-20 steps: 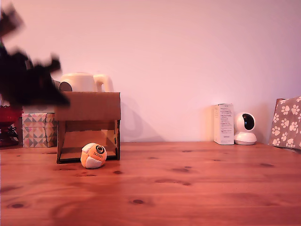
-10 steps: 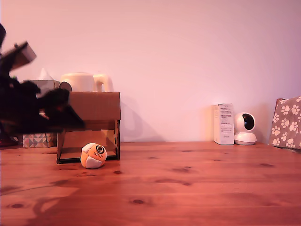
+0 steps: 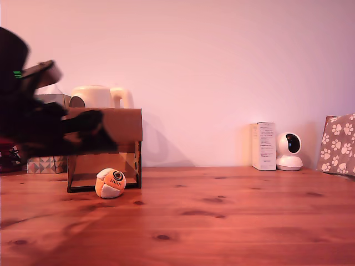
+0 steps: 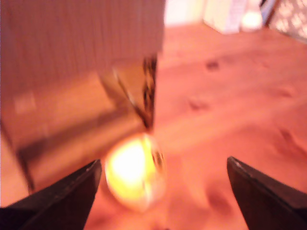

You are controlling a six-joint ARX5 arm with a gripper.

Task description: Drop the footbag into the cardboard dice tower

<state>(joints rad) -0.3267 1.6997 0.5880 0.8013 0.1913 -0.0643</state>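
Orange-and-white panelled soft footbag on wooden table, touching open lower front of brown cardboard dice tower, exterior view's left. Black gripper spread wide, empty, above footbag. Grasp, lift, drop into tower top all remaining.

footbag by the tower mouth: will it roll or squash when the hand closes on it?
The footbag is round and sits on bare wood table, so a nudge could probably roll it a little. Its stitched panels look soft, so it likely squashes and grips well rather than slipping. The hand is open with fingers either side, which should limit sideways escape.
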